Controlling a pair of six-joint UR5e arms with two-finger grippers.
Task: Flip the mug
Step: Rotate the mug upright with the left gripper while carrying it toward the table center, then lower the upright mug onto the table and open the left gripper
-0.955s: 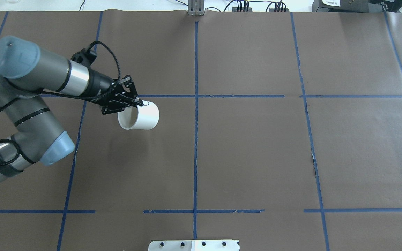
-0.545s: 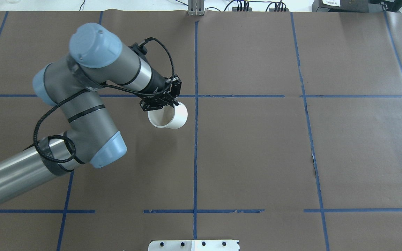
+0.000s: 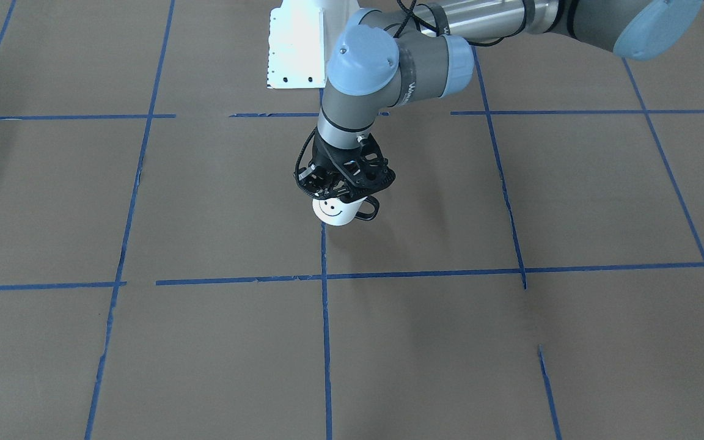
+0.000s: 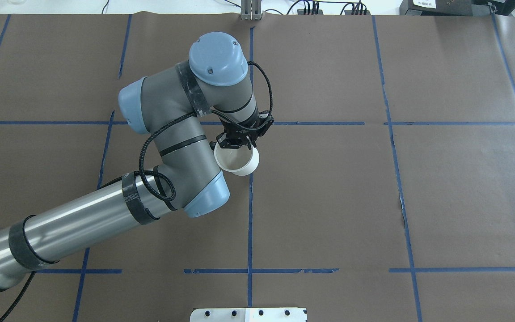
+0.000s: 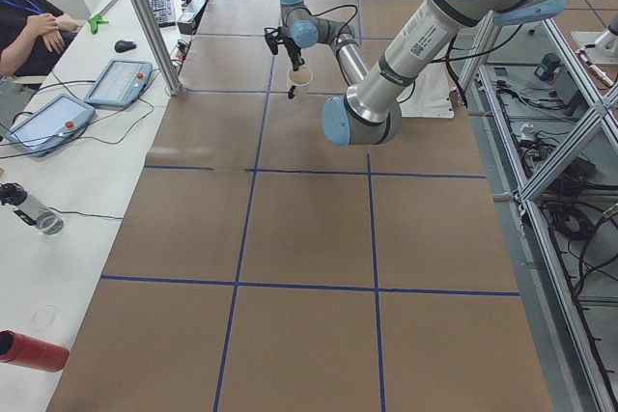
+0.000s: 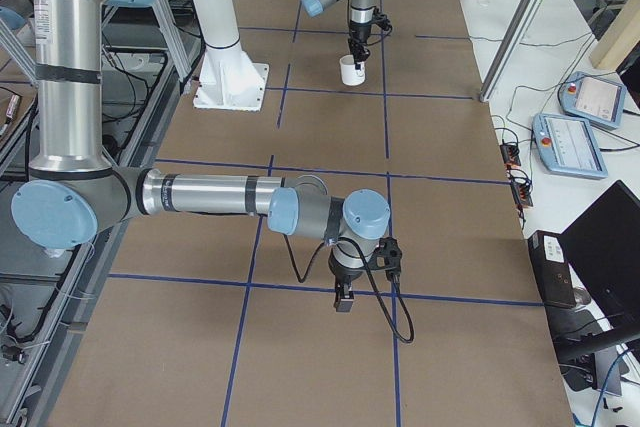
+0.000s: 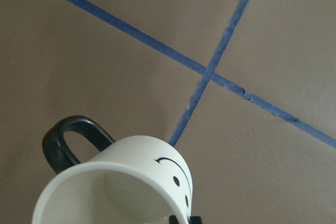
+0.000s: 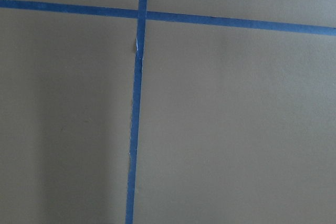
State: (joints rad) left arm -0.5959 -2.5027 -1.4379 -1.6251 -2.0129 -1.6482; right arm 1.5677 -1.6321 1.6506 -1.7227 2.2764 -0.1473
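The white mug (image 4: 238,162) with a black smiley face (image 3: 332,209) and a black loop handle (image 3: 368,209) hangs from my left gripper (image 4: 241,142), mouth up and slightly tilted. The gripper is shut on the mug's rim, one finger inside and one outside. The mug is low over the brown table at the centre blue tape line; I cannot tell whether its base touches. The left wrist view shows the mug (image 7: 121,182) and its handle (image 7: 73,140). My right gripper (image 6: 343,299) shows only in the exterior right view, pointing down over the table; I cannot tell whether it is open or shut.
Blue tape lines (image 4: 250,214) divide the brown paper table into squares. The white robot base plate (image 4: 248,314) sits at the near edge. An operator (image 5: 29,26), tablets (image 5: 118,82) and a red bottle (image 5: 29,349) are on a side bench off the table.
My left arm has swung to the right, carrying the mug from the left square to the centre tape line. The mug has turned from lying sideways to mouth up.
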